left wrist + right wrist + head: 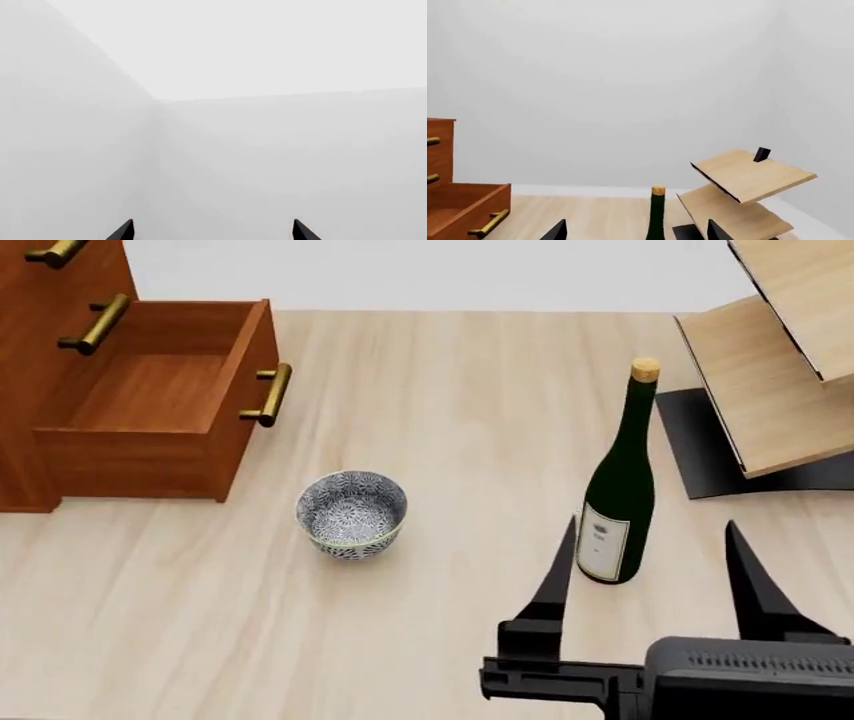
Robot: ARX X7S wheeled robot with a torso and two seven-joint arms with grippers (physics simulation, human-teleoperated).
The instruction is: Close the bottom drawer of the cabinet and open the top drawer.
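Note:
The reddish-brown cabinet (40,360) stands at the far left of the head view. Its bottom drawer (160,405) is pulled out, with its brass handle (271,393) facing right. The top drawer's handle (54,252) shows at the upper left corner; that drawer looks pushed in. The cabinet (439,150) and the open bottom drawer (467,210) also show in the right wrist view. My right gripper (654,575) is open and empty, low at the front right, near the bottle. My left gripper (212,231) is open, facing bare white walls, and is out of the head view.
A patterned bowl (351,512) sits in front of the open drawer. A dark green wine bottle (621,480) with a cork stands just beyond my right gripper. A pale plywood stand (781,370) on a black base is at the far right.

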